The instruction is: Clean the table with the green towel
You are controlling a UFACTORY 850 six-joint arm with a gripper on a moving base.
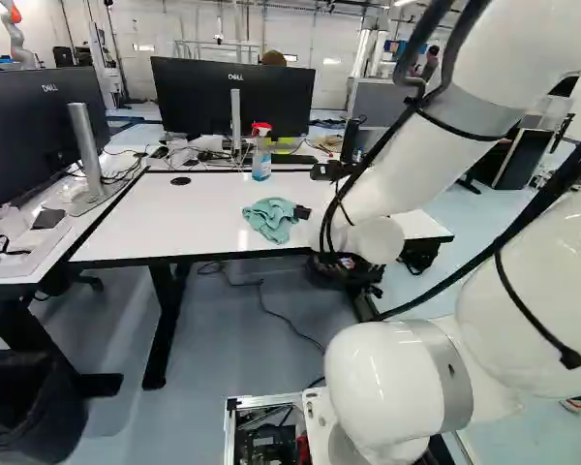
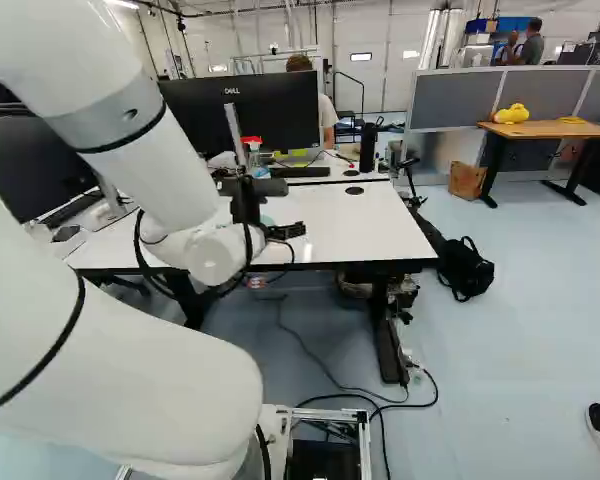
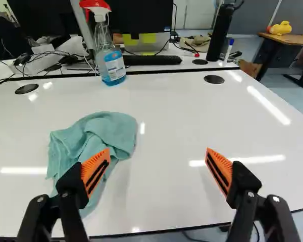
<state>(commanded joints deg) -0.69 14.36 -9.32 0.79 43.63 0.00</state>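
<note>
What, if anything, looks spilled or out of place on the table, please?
Nothing stands out: no spill shows, the green towel is simply bunched up, and the spray bottle stands upright near the far edge of the table.

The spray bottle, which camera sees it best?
The wrist view: the spray bottle looks biggest there. The left base view shows it whole but small; in the right base view, its lower part is hidden.
</note>
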